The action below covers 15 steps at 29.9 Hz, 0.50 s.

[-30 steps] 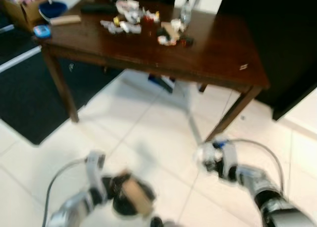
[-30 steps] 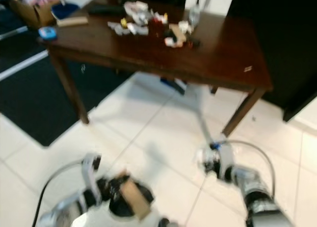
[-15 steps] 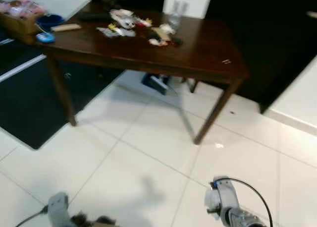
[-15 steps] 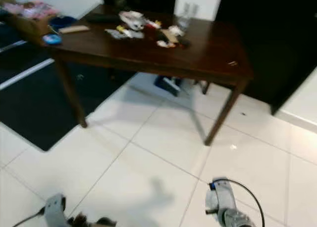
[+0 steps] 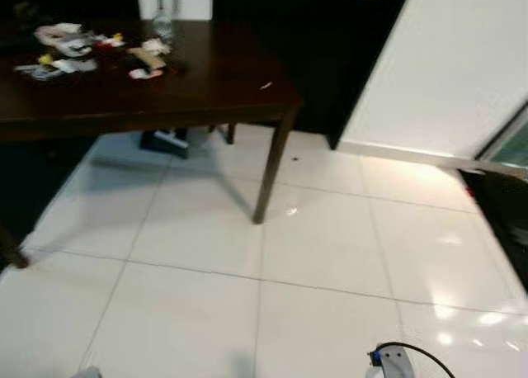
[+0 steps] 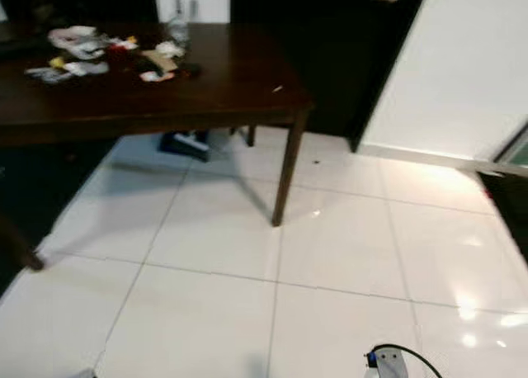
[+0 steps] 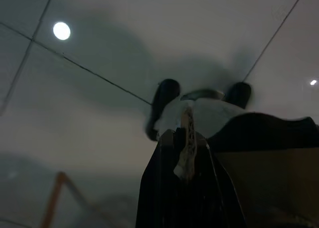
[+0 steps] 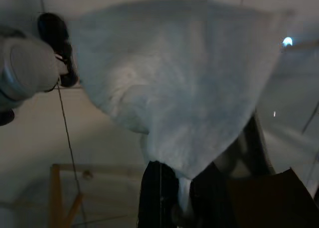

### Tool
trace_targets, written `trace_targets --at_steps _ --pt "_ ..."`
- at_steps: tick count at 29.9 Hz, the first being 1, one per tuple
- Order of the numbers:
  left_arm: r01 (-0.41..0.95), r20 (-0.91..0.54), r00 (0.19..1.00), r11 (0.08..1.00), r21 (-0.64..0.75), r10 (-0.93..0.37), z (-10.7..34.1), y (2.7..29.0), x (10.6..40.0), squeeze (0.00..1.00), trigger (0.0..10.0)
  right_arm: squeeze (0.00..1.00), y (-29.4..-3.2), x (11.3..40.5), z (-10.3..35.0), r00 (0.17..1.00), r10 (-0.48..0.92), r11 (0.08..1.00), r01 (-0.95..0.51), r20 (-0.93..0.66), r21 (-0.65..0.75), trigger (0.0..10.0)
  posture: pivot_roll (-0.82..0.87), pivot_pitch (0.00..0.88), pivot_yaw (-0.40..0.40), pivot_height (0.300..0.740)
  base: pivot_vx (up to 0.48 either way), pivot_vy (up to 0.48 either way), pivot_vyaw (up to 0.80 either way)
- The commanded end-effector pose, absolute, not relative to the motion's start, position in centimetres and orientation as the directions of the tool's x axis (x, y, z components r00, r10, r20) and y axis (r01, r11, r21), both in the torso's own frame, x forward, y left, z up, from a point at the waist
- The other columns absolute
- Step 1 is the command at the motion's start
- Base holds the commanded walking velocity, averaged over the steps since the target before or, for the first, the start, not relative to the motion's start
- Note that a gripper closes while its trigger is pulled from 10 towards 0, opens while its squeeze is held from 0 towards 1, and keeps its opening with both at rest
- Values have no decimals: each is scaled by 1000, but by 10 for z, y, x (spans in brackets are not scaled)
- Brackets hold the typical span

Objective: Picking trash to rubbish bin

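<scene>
Trash, a crumpled white paper sheet [image 8: 184,83], is hanging pinched in the right pincer [image 8: 182,188]; the left pincer [image 7: 185,138] is pinching a pale scrap [image 7: 186,153].

- No legible text, label, brand, number or sign anywhere.
- Litter on the dark wooden surface [image 5: 214,81]: too small and blurred for any print to be read.
- Bottle [image 5: 162,25] at the far edge of the surface: no readable label.
- Both wrist views dim; no lettering on the pale tissue [image 8: 174,83] or on the cardboard piece [image 7: 259,163].
</scene>
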<state>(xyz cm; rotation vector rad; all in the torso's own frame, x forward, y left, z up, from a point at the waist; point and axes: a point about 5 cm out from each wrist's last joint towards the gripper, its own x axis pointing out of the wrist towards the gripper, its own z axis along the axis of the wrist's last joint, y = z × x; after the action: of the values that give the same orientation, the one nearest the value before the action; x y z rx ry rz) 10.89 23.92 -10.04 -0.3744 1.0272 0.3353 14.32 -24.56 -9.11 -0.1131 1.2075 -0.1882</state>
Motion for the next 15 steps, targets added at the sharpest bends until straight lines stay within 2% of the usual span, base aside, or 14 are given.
trace_targets --at_steps 1,15 --pt "-412 -905 419 903 -120 71 -106 230 97 0 10000 0 -248 138 -92 321 -216 976 85 -922 -199 10000 86 112 -62 740 0 0 -800" --pt "-243 -922 381 970 -27 70 -108 216 108 0 10000 0 -247 138 -93 316 -224 975 84 -922 -208 10000 77 98 -53 740 0 0 -800"
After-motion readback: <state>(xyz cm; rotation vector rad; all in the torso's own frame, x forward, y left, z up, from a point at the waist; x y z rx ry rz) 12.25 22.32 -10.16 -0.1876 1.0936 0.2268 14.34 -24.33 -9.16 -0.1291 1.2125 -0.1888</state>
